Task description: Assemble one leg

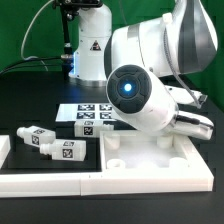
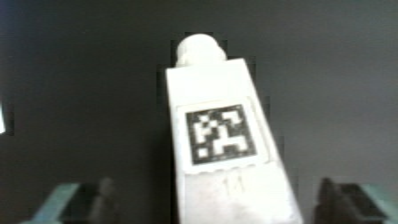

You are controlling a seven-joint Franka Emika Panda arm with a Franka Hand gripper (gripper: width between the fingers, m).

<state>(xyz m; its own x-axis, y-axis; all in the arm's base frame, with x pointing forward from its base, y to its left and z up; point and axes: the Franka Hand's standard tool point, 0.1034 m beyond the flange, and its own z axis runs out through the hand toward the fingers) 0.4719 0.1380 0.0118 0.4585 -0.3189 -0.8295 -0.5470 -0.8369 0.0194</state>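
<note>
- Wrist view: the leg (image 2: 210, 120) looks to be lying on the dark table (image 2: 71, 90), running straight between my jaws with its rounded tip (image 2: 199, 46) pointing away.
- The jaws are spread apart, with a dark gap on each side of the leg, so nothing is gripped.
- To do this well, I'd stay centred, come down square and close on the flat sides, so the leg can't twist.
- Exterior view: the arm (image 1: 140, 95) hides the jaws from me.
- Labels: a black-and-white fiducial tag (image 2: 222, 133) faces up, with no letters on it. There's a warning triangle sticker (image 1: 93, 46) on the base, too small to read.
</note>
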